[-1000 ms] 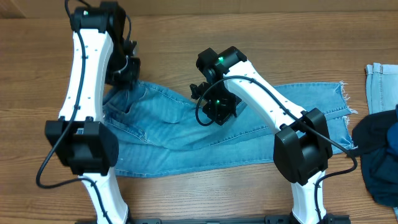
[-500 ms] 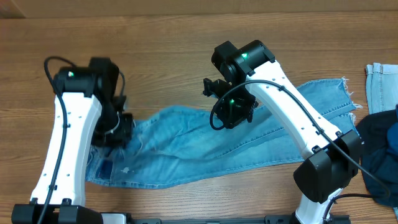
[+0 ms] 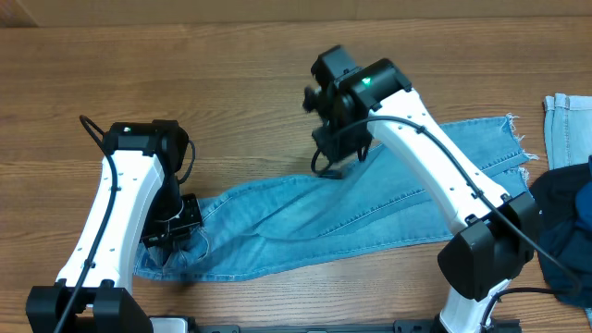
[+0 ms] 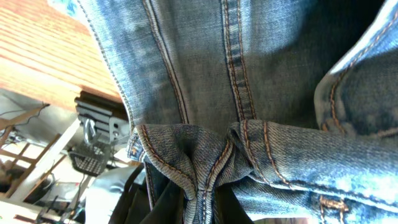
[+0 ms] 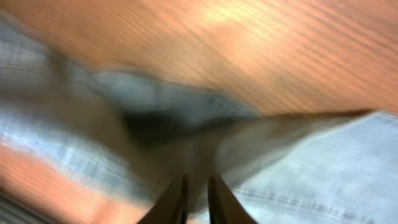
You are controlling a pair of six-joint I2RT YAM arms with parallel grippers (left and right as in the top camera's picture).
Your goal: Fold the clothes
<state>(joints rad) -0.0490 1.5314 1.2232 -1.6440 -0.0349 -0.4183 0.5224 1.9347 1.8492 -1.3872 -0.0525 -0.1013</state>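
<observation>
**Evidently early: jeans laid out long, no fold made yet**

The jeans point(image 3: 370, 208) lie stretched across the middle of the table point(image 3: 231, 55). The waist end is at the robot's left and the frayed hems are at its right. The legs appear to lie one over the other, though ripples run along the cloth. No crosswise fold shows, so most of the folding looks to be ahead.

The left gripper point(image 4: 196, 199) is pinched on a bunched piece of the waistband point(image 4: 261, 143), at the near-left end of the garment. The right gripper point(image 5: 197, 183) hangs over the far edge of the denim around mid-length. Its fingers stand close with a thin gap, and the blur hides whether any cloth sits between them.

Counted: one pair of jeans and two grippers. At the right edge there is one dark navy garment point(image 3: 564, 227) and one light blue cloth point(image 3: 566, 125), both only partly in view.
</observation>
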